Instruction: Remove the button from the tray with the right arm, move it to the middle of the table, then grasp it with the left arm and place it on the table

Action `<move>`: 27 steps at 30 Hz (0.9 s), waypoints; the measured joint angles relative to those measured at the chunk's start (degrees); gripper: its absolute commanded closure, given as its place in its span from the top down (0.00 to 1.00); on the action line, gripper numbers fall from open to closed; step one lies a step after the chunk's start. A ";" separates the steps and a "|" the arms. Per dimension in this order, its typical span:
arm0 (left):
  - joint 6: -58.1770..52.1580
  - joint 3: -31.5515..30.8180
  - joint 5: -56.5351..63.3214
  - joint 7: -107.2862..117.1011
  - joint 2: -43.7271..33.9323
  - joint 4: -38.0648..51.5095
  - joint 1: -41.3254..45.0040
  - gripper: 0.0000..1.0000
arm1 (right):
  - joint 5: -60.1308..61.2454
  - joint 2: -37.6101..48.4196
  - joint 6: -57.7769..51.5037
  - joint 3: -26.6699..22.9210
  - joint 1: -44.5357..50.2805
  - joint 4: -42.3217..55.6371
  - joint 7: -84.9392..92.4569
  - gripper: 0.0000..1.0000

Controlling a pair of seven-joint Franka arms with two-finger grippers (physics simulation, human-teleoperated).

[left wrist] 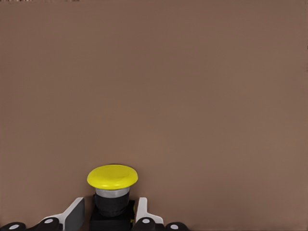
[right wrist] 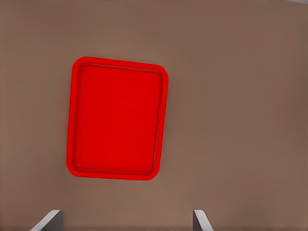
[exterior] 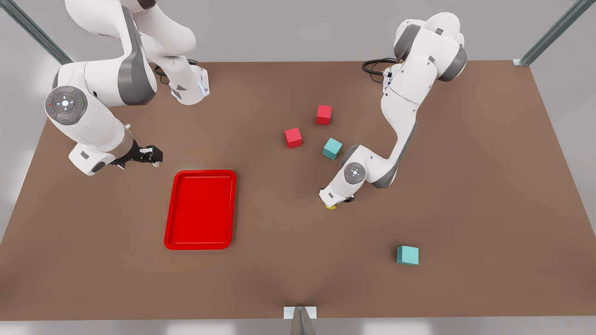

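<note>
The button (left wrist: 112,176), a yellow cap on a grey-black body, sits between the fingers of my left gripper (left wrist: 110,203), which is shut on it. In the front view that gripper (exterior: 332,203) is low over the middle of the brown table (exterior: 279,279), with a sliver of the button's yellow cap (exterior: 330,207) showing beneath it. The red tray (exterior: 201,209) lies flat on the front view's left with nothing in it. My right gripper (exterior: 152,155) hangs open above and behind the tray (right wrist: 118,118), its fingertips (right wrist: 48,220) spread wide.
Two red cubes (exterior: 293,137) (exterior: 324,114) and a teal cube (exterior: 332,148) lie just behind the left arm's elbow. Another teal cube (exterior: 408,255) sits toward the front right. A metal post (exterior: 300,318) stands at the near table edge.
</note>
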State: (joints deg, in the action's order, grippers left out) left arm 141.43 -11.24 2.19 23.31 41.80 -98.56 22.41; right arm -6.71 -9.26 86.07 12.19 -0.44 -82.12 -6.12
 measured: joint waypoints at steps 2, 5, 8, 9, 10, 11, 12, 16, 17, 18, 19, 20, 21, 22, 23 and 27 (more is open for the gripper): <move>-0.17 0.00 0.00 -0.45 0.00 0.01 0.00 0.59 | 0.00 -0.02 0.00 0.00 0.00 0.00 0.11 1.00; -0.34 0.00 -0.07 -1.03 0.01 0.01 0.00 0.55 | 0.00 -0.03 0.00 0.00 0.06 0.00 0.24 1.00; -0.44 0.00 -0.08 -1.47 0.00 0.01 0.00 0.52 | -0.04 -0.16 0.00 0.00 0.10 0.00 0.34 1.00; -0.47 0.00 -0.07 -1.57 0.00 0.01 0.00 0.50 | -0.05 -0.18 0.00 0.00 0.09 0.00 0.37 1.00; -0.49 0.00 -0.05 -1.66 0.04 -0.03 0.00 0.50 | -0.06 -0.19 -0.01 0.00 0.08 0.00 0.40 1.00; -0.51 0.00 -0.03 -1.74 0.10 -0.01 0.00 0.50 | -0.07 -0.20 -0.01 0.00 0.08 0.00 0.43 1.00; -0.52 0.00 -0.01 -1.82 0.17 -0.01 0.00 0.49 | -0.07 -0.20 -0.01 0.00 0.08 0.00 0.46 1.00; -0.57 0.00 0.09 -2.02 0.26 0.00 0.01 0.45 | -0.08 -0.20 -0.01 0.00 0.09 0.00 0.55 1.00; -0.58 0.00 0.13 -2.03 0.24 0.01 0.01 0.44 | -0.08 -0.20 -0.01 0.00 0.08 0.00 0.57 1.00; -0.71 0.04 0.18 -2.03 0.22 0.03 0.01 0.44 | -0.08 -0.21 -0.01 0.00 0.07 0.00 0.59 1.00; -0.86 0.07 0.22 -2.02 0.20 0.07 -0.03 0.43 | -0.09 -0.21 -0.01 0.00 0.07 0.00 0.61 1.00; -1.11 0.08 0.26 -2.01 0.15 0.37 -0.04 0.43 | -0.09 -0.21 -0.01 0.00 0.06 0.00 0.63 1.00; -1.47 0.09 0.30 -2.00 0.09 0.77 -0.03 0.43 | -0.09 -0.20 -0.01 0.00 0.06 0.00 0.64 1.00; -1.81 0.09 0.32 -1.98 0.04 1.04 -0.02 0.43 | -0.09 -0.20 -0.01 0.00 0.04 0.00 0.66 1.00; -2.13 0.09 0.31 -1.97 -0.02 1.26 -0.01 0.43 | -0.09 -0.20 -0.01 0.00 0.02 0.00 0.67 1.00; -4.03 1.61 -0.17 -1.48 -2.29 2.16 0.00 0.43 | -0.09 -0.21 -0.01 0.00 0.00 0.00 0.72 1.00</move>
State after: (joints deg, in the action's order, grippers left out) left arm 137.40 -9.63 2.02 21.83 39.51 -96.40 22.41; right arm -6.80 -9.47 86.06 12.19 -0.45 -82.12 -5.40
